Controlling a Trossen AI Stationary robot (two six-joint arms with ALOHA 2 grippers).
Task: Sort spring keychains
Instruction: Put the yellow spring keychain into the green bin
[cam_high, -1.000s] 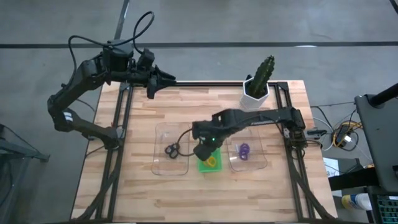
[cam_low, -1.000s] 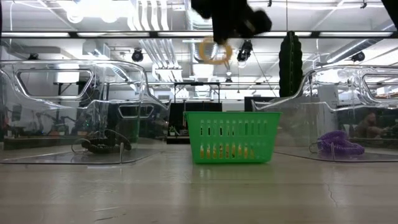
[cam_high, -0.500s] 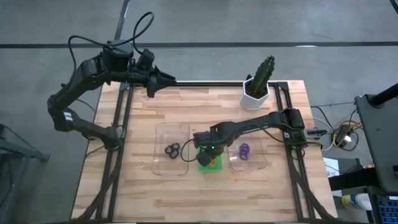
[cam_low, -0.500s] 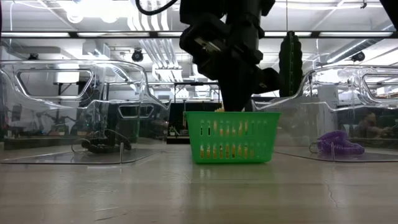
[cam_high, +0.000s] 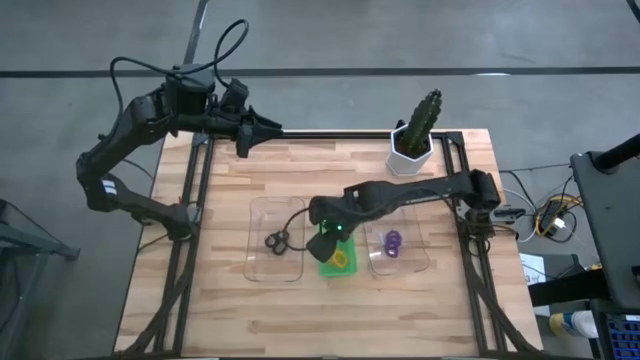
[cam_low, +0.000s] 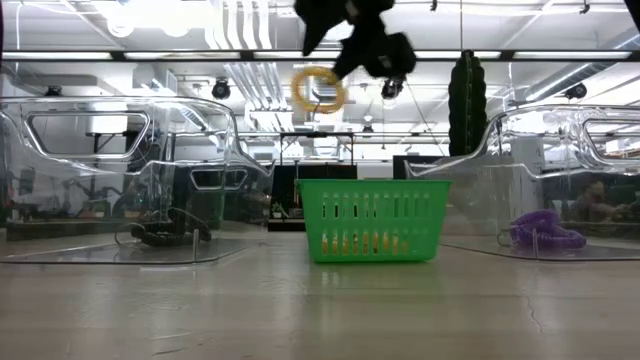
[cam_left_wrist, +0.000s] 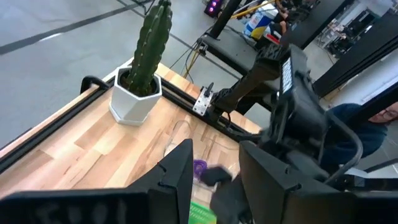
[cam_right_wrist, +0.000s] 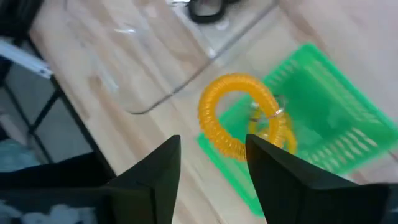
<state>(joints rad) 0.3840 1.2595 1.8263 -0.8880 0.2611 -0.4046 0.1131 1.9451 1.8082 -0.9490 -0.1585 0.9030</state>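
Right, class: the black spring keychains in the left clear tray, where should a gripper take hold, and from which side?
Pinch one coiled loop across its rim, coming straight down from above. The black spring keychains lie low on the floor of the clear tray, whose raised walls likely block a sideways approach. The right gripper has just released an orange spring keychain.

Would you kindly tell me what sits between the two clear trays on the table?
The green basket sits between the left clear tray and the right clear tray, as the high view shows. The right gripper has just released an orange keychain above it.
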